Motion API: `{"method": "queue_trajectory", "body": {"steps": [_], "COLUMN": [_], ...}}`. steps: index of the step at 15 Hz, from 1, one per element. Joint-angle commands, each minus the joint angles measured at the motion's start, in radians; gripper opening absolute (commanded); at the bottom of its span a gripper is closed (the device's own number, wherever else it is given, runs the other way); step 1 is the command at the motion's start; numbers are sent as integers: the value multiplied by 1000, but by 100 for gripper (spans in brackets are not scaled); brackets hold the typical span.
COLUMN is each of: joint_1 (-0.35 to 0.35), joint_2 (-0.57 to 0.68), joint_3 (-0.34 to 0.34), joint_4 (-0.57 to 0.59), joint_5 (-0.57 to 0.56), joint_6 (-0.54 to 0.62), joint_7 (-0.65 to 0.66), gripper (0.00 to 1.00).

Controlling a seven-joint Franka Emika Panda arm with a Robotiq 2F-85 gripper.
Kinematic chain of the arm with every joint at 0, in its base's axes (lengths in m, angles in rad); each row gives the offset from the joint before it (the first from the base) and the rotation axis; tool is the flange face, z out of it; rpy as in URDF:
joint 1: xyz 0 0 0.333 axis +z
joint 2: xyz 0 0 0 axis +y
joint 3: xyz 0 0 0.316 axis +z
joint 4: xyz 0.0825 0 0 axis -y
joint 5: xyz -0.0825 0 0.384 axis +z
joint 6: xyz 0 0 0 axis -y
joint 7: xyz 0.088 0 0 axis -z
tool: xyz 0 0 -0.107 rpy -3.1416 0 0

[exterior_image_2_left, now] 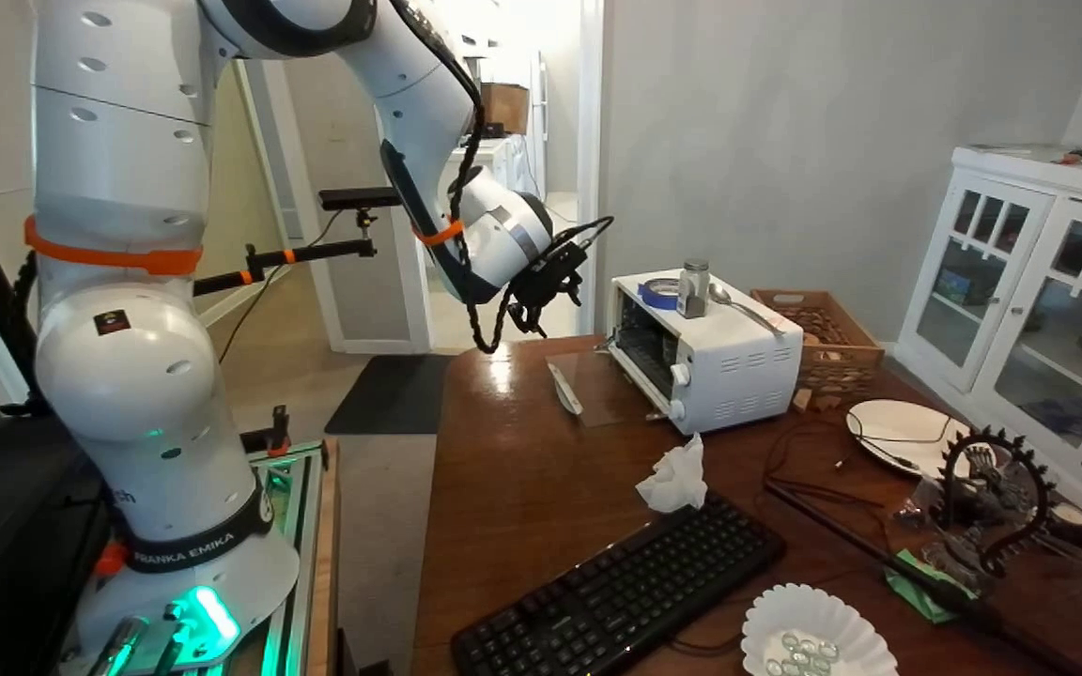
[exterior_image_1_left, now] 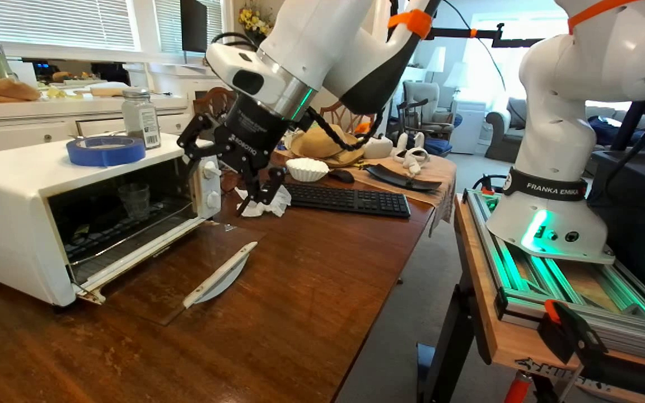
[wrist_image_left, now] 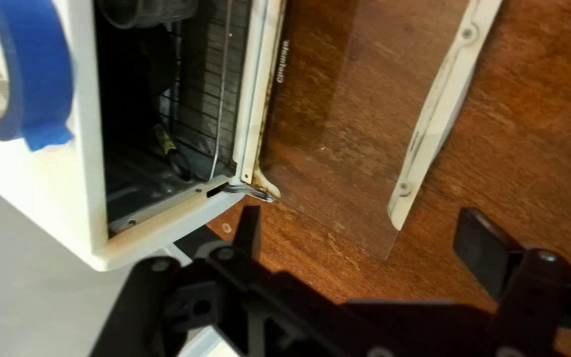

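White arm (exterior_image_2_left: 128,357) outstretched, wrist (exterior_image_1_left: 275,84) angled downward, pincer (wrist_image_left: 360,223) gaping

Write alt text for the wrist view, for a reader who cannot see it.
Open and empty, the black tool hangs over a wooden table, near a white toaster oven whose glass door is folded down. Part of a clear cup shows inside the oven, and a roll of blue tape lies on the oven's top.
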Motion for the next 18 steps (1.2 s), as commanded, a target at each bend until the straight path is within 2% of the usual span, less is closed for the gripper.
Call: {"method": "queue_trajectory", "body": {"steps": [1, 4, 8, 9, 12, 13, 18], "joint_1": [32, 41, 76, 12, -8, -24, -45], "joint_2": [-28, 2, 27, 28, 35, 20, 20], "joint_3": [-22, 0, 18, 95, 132, 148, 169], "joint_4": [10, 27, 43, 43, 65, 40, 44], "joint_5": [-192, -244, -247, -237, -252, -228, -224], "joint_6": [-13, -22, -82, -115, -169, -150, -150], "joint_7": [4, -88, -246, -312, -454, -383, -394], "gripper": [100, 100, 100, 100, 100, 100, 100]}}
